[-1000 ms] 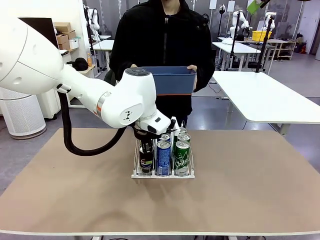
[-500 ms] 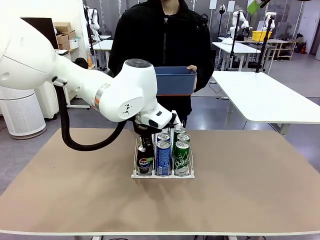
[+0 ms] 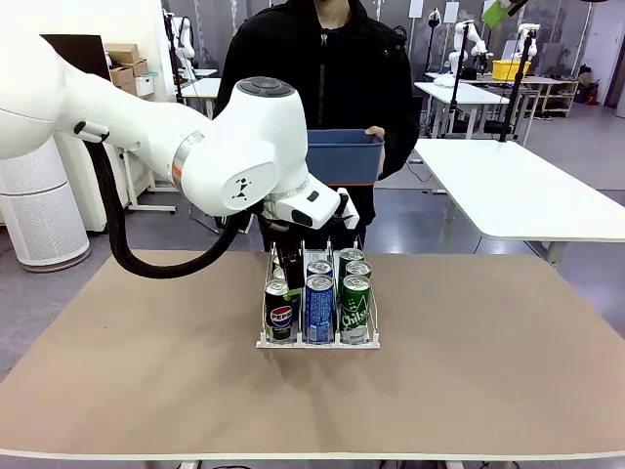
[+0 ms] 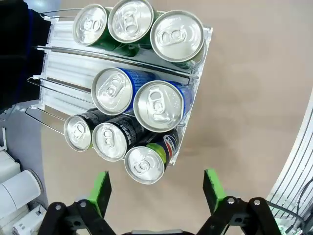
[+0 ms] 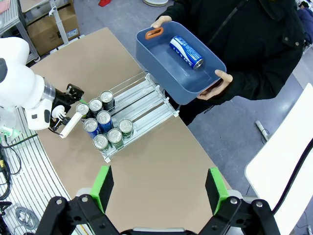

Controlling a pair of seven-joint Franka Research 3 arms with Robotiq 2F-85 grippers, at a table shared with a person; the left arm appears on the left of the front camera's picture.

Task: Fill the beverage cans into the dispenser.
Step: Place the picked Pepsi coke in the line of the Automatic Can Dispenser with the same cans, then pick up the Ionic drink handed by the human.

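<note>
Finds the dispenser (image 3: 317, 343) at the middle of the tabletop (image 3: 488, 371), its cans bunched at the near end of three wire lanes: green Chilsung cans (image 4: 177, 35) at upper frame, blue Pocari cans (image 4: 159, 105) between, black Pepsi cans (image 4: 110, 141) below. Shows the left claw (image 4: 156, 188) spread wide and gripping nothing, just above the frontmost Pepsi can (image 4: 144, 164), probably because that can already stands in its lane. Keeps the right claw (image 5: 159, 188) equally wide and empty, high over the tabletop, seemingly clear of the work. Offers, at upper centre, a blue bin (image 5: 166, 61) in the person's hands, one Pocari can (image 5: 187, 51) lying inside, likely next for the two-can lane.
</note>
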